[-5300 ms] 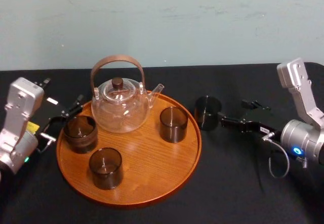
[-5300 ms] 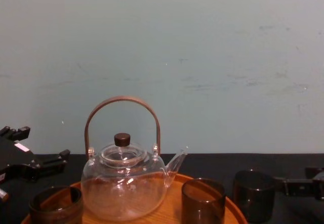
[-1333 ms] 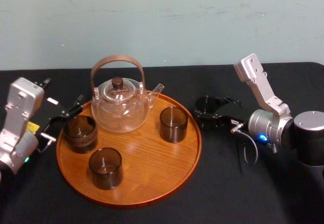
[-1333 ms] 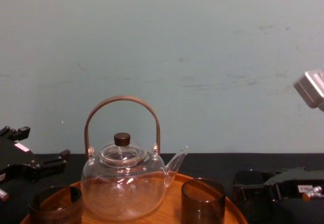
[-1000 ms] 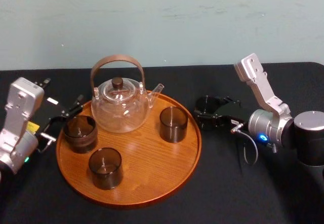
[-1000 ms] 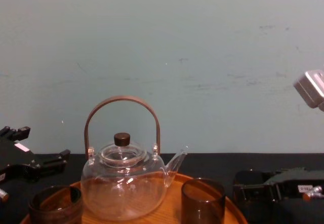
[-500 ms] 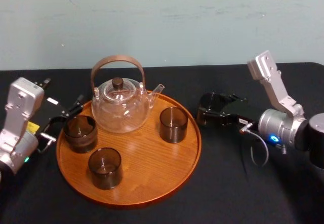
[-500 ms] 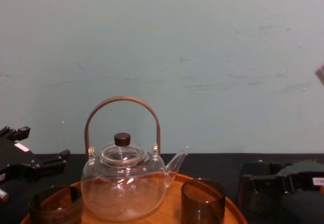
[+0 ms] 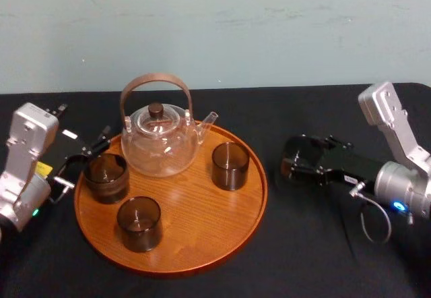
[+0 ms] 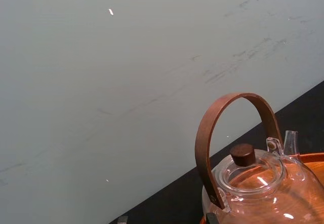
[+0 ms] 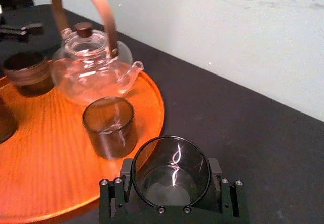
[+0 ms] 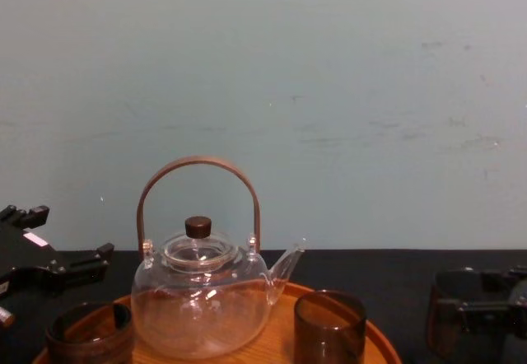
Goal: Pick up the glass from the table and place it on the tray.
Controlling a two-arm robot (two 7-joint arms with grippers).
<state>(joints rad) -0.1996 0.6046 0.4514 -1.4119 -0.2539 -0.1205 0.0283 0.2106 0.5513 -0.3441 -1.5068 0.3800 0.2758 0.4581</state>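
Right wrist view gives me the clearest look at the glass (image 11: pixel 171 171): dark, smoky and upright, pinched on both sides between the fingers of the right gripper (image 11: pixel 171 186), which are clenched against its wall. From the head camera the held glass (image 9: pixel 296 155) sits over the black table (image 9: pixel 303 244), off the tray (image 9: pixel 202 244) and apart from its rim. Whether its base is clear of the cloth I cannot tell. Just past the gripper's fingertips, toward the robot's left, lies the round wooden tray; its nearest load is another dark glass (image 9: pixel 230 165), with the glass teapot (image 9: pixel 160 139) farther beyond it and two more dark glasses (image 9: pixel 106 176) (image 9: pixel 139 223) farther still. On the tray's far side, the left gripper (image 9: pixel 94 146) sits parked — fingers spread, holding nothing.
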